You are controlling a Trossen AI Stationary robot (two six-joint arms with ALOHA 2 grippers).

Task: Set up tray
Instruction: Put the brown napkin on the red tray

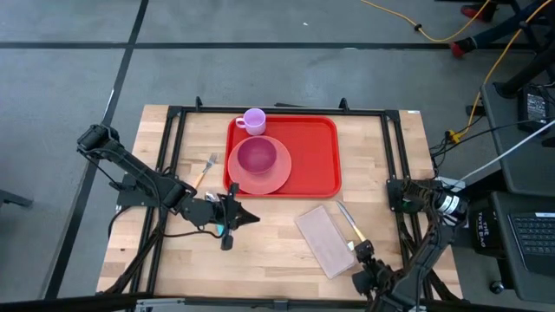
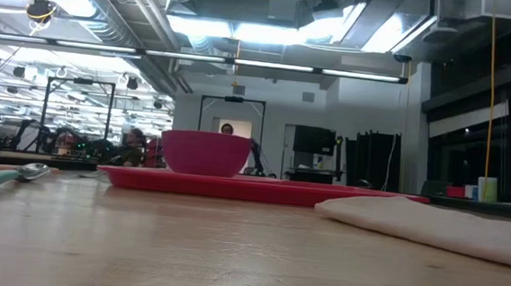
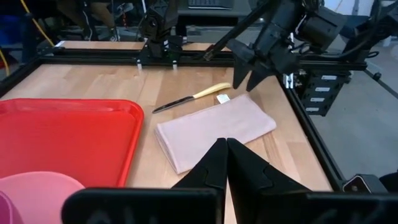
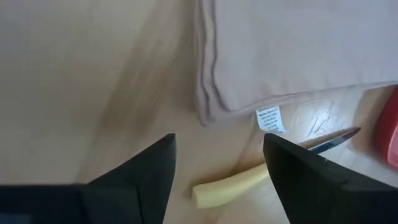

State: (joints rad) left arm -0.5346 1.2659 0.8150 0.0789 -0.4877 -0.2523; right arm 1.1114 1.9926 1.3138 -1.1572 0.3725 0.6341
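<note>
Right end effector (image 4: 219, 167) hovering part-open above yellow-handled table knife (image 4: 261, 175), likely lining up grasp. Left end effector (image 3: 227, 163) waiting pinched shut near large flat red plastic tray (image 1: 308, 156), sitting mid-bench.

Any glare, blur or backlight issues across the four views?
Low view: bright ceiling lights behind, the pink bowl on the flat red plastic tray reads fine, near tabletop soft. Right wrist view: glare patch on wood beside the yellow-handled knife, folded beige cloth napkin soft. High view: even light.
</note>
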